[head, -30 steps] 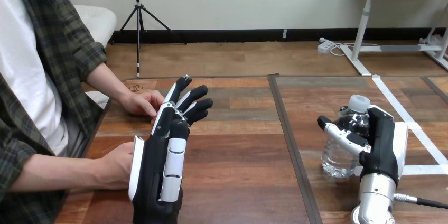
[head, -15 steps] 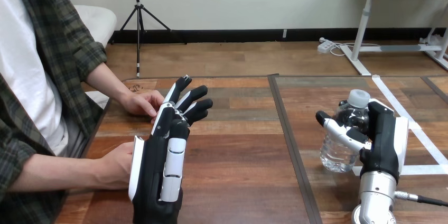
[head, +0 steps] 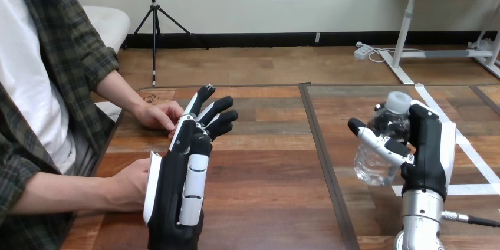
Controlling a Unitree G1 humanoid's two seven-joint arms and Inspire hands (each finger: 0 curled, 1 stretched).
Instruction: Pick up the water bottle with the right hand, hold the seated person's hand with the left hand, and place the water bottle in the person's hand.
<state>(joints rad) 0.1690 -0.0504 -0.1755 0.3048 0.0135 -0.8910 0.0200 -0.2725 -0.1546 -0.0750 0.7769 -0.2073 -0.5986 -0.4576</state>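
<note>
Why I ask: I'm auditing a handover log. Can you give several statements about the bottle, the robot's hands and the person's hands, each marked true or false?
1. The right hand has its fingers curled round the water bottle. True.
2. The water bottle lies flat on its side. False: it is nearly upright, slightly tilted, in the right hand.
3. The left hand is open, its fingers extended. True.
4. The person already holds the water bottle. False: the person's farther hand and the person's nearer hand are at the table's left side, apart from it.
5. The bottle's cap is white. True.
</note>
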